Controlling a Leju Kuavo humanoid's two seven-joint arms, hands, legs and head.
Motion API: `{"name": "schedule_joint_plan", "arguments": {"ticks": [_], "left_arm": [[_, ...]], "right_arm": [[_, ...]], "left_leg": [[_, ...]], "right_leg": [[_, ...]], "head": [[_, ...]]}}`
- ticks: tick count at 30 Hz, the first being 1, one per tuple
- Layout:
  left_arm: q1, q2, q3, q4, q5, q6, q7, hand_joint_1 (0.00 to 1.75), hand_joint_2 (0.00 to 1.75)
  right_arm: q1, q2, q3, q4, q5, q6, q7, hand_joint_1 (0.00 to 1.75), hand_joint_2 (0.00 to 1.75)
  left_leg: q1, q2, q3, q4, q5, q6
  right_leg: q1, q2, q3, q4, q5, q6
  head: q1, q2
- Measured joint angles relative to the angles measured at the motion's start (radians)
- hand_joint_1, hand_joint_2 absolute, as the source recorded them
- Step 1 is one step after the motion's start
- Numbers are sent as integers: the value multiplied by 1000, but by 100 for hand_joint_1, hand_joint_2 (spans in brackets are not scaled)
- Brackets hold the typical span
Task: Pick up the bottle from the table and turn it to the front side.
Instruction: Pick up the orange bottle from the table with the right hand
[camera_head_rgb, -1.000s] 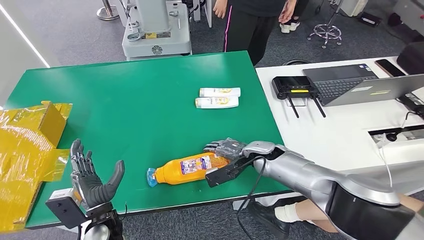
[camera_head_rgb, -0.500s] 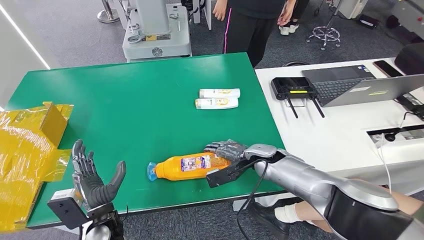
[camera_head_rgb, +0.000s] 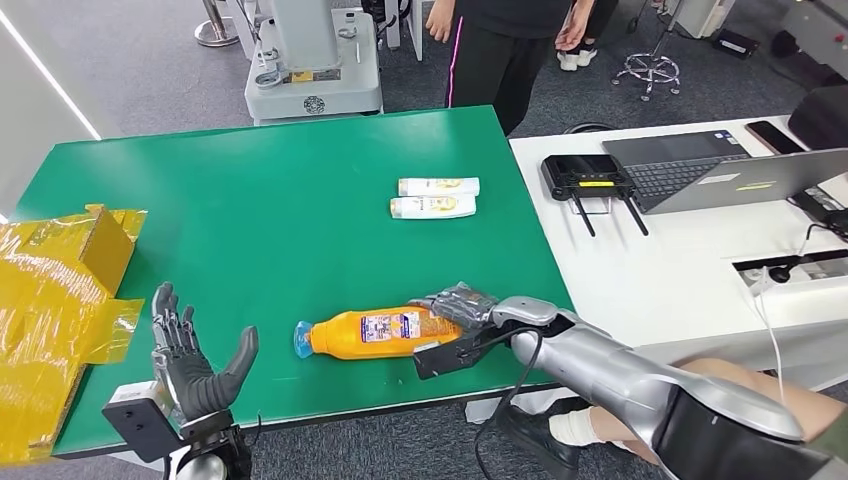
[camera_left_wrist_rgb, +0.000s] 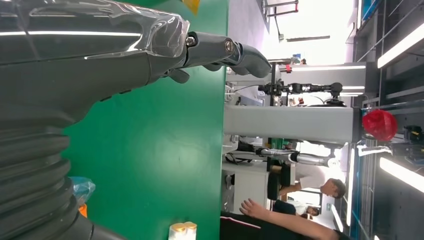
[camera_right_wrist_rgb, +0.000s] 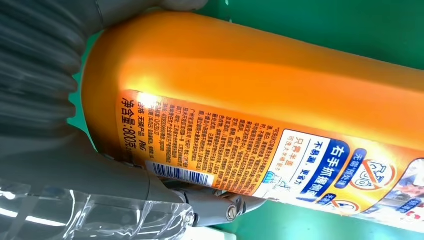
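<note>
**Right hand wrapped on the orange bottle, left hand spread and empty**

On my far left, crumpled yellow packaging (camera_head_rgb: 55, 300) sits at the edge of the green desk (camera_head_rgb: 260, 200). Just beside it my left hand (camera_head_rgb: 195, 365) is raised over the near edge of the desk, palm up, its fingers (camera_head_rgb: 168, 325) spread apart and holding nothing; the left wrist view shows the same fingers (camera_left_wrist_rgb: 235, 50) stretched out above the green surface.

Toward the middle, the orange bottle (camera_head_rgb: 375, 333) lies on its side on the desk near the front edge, its blue cap (camera_head_rgb: 302, 342) pointing to my left and a printed label facing up. My right hand (camera_head_rgb: 462, 305) grips the bottle's base end, dark fingers (camera_head_rgb: 450, 298) curled over the top. In the right wrist view the bottle (camera_right_wrist_rgb: 260, 100) sits against my palm with the fingers (camera_right_wrist_rgb: 220, 202) pressed under the barcode side of the label.

Farther back on the desk two small white bottles (camera_head_rgb: 436, 197) lie side by side. To the right stands a white desk (camera_head_rgb: 680, 260) with a black router (camera_head_rgb: 588, 175) and an open laptop (camera_head_rgb: 720, 165). A person (camera_head_rgb: 505, 45) stands beyond the green desk.
</note>
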Motion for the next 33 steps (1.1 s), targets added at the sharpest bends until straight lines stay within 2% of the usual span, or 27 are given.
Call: {"name": "schedule_joint_plan", "arguments": {"ticks": [16, 21, 27, 33], "left_arm": [[-3, 0, -18, 15, 0, -8, 0, 0, 175], [-8, -2, -19, 21, -1, -12, 0, 0, 175], [-36, -2, -21, 38, -1, -13, -1, 0, 175], [-56, -2, -21, 51, -5, 14, -1, 0, 175]], "right_arm": [[102, -28, -116, -101, 27, -71, -4, 175, 175], [192, -11, -211, -170, 66, -213, -31, 175, 175], [332, 35, -378, -349, 102, -417, -74, 175, 175], [411, 99, -473, -440, 79, -536, -163, 175, 175]], "left_leg": [[0, 0, -1, 0, -1, 2], [0, -3, -5, 0, -1, 2], [0, -4, -10, 0, 0, 2], [0, -4, -13, 0, -1, 1]], "right_leg": [[0, 0, 0, 0, -1, 1], [0, -3, -3, 0, 0, 1], [0, -4, -8, 0, -1, 0], [0, -3, -11, 0, -2, 0]], "head": [[0, 0], [0, 0], [0, 0], [0, 0]]}}
